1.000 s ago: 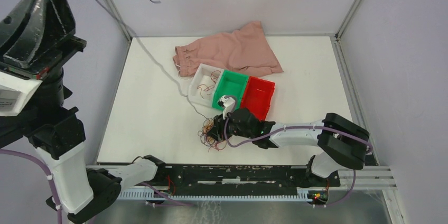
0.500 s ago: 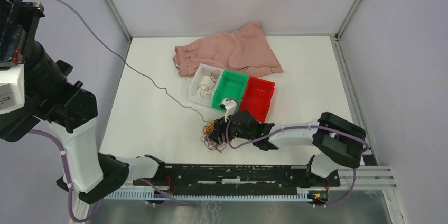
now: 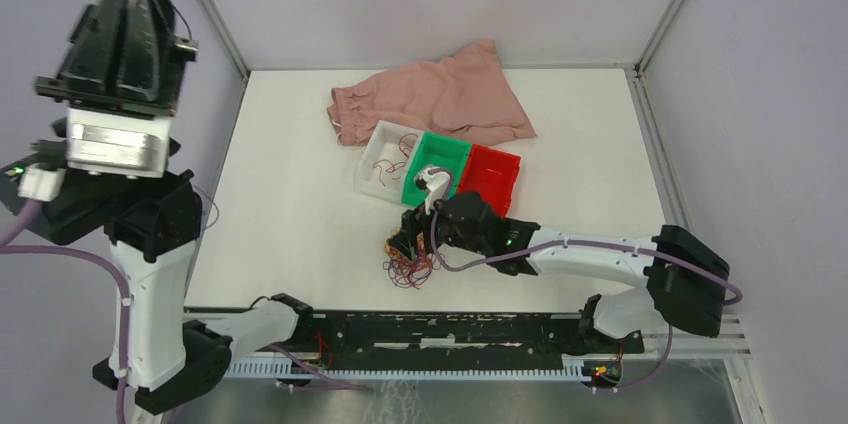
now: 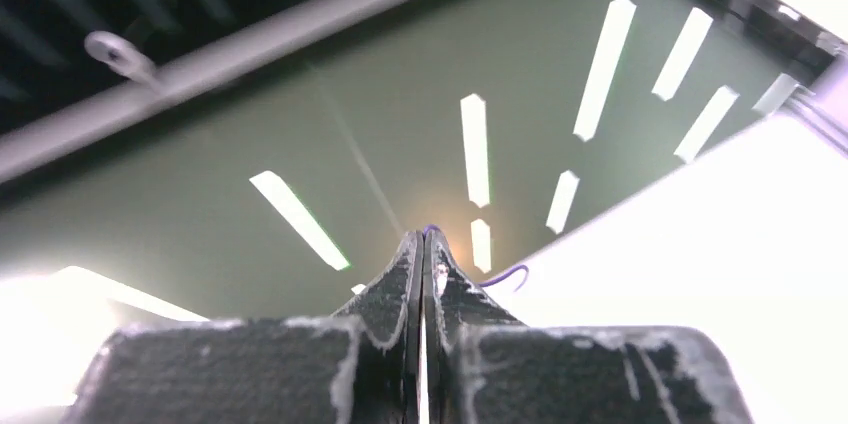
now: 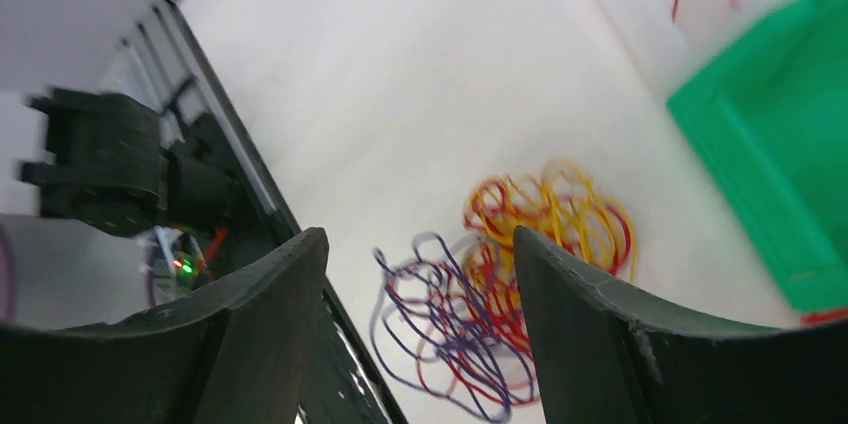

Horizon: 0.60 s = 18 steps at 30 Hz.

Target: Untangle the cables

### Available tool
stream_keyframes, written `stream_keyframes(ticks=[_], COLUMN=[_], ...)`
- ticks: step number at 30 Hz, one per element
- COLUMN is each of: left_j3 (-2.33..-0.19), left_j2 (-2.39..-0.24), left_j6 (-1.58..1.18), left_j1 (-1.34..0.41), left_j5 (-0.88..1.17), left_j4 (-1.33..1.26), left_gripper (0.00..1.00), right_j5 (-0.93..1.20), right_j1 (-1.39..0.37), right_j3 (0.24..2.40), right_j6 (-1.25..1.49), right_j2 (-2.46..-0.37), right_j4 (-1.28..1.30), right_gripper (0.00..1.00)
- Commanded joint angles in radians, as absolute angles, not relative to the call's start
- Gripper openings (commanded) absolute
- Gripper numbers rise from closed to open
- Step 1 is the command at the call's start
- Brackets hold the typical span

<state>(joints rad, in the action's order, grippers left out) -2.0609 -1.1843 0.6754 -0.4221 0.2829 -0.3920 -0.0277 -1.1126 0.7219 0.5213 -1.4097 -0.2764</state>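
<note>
Right now the cables (image 3: 408,266) lie as one loose clump on the white table (image 3: 290,194), close to its near edge and just on the near side of a row of bins. The right wrist view, somewhat blurred, shows orange-yellow loops on the clump's far side. Red and dark blue-purple loops spread toward the near side, all interlaced.

The right gripper (image 5: 418,244) hangs directly over the clump with its fingers spread wide. The loops show through the gap between them and nothing is held. From above, the right arm reaches in low from the right and ends at the far edge of the clump. Whether the tips touch any strand cannot be told.

The left gripper (image 4: 422,236) has its fingers pressed flat together. A purple strand (image 4: 505,279) peeks out at their tips and curls off to one side, pinched there. In the overhead view the left arm stands tall at the table's left edge, pointing up and running out of the top of the picture.

Beyond the clump, three small bins sit touching in a slanted row. The white bin (image 3: 368,159) on the left holds a few red strands (image 3: 385,169), the green bin (image 3: 437,166) is in the middle, and the red bin (image 3: 490,182) is on the right. A crumpled pink cloth (image 3: 440,99) lies on their far side, its near edge meeting the white and green bins.
</note>
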Motion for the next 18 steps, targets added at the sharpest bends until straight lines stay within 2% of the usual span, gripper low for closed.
stream_keyframes(ticks=[1,4,11,18], left_j3=[-1.807,-1.719,-1.708,-1.728], left_j2=[-1.059,-1.03,-1.054,-1.109], left_j6=[0.616,0.582,0.471,0.343], left_j1=[-0.418,-0.419,-0.419,-0.42], left_j5=[0.383,0.363,0.438,0.511], left_j4=[-0.281,-0.269,-0.18,-0.159], left_gripper=[0.03,0.03,0.03,0.03], right_j5=[-0.008,0.017,0.023,-0.225], right_j1=[-1.119,-1.118,-1.117,-1.077], right_j3=[0.907,0.968,1.062,1.12], right_j6=[0.441,0.43,0.411,0.363], right_j2=[-1.344,-1.336,-1.353,-1.38], right_j4=[-0.205,-0.184,-0.192,-0.106], right_gripper=[0.75,0.74,0.75,0.71])
